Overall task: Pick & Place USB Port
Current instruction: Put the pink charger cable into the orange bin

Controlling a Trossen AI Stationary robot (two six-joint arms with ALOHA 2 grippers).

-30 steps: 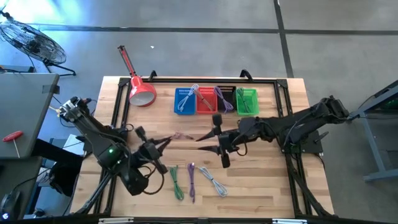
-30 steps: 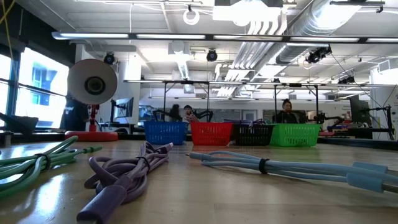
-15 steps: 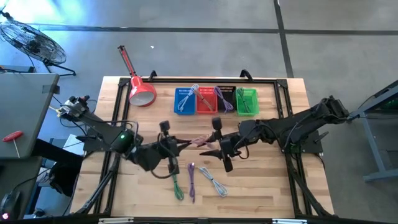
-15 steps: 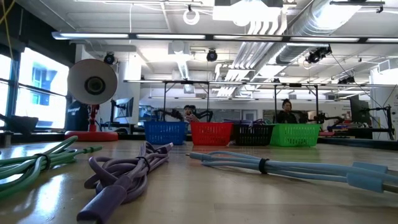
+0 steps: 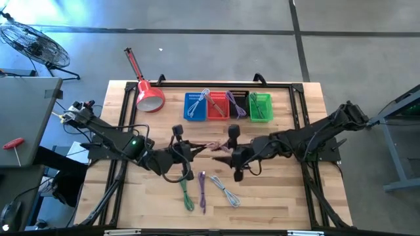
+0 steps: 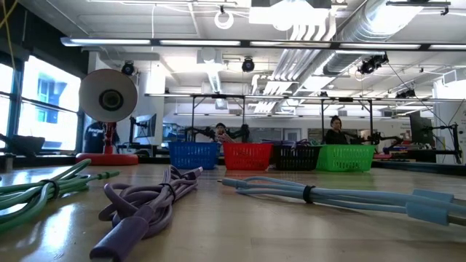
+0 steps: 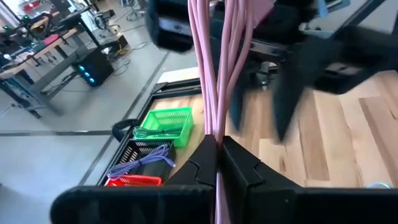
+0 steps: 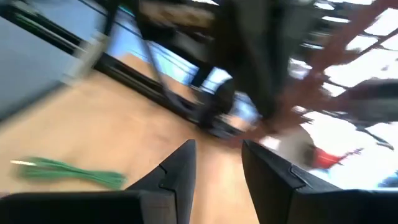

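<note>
Pink cable (image 7: 214, 68) hangs mid-worktop (image 5: 275, 190) — left gripper (image 5: 188, 149) has its jaws pinching it, right gripper (image 5: 226, 153) just beside with jaws spread — baskets (image 5: 226, 105) sit further back.

No readable text, label, brand, number or sign anywhere in view.

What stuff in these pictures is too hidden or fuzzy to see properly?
- Pink cable, left wrist view: its top runs off the picture's edge; its plugs are unseen.
- Right pincer, high view: too small to tell whether it touches the cable.
- Right wrist view: blurred; even the green cable is fuzzy.
- Baskets, low view: their walls hide the contents.
</note>
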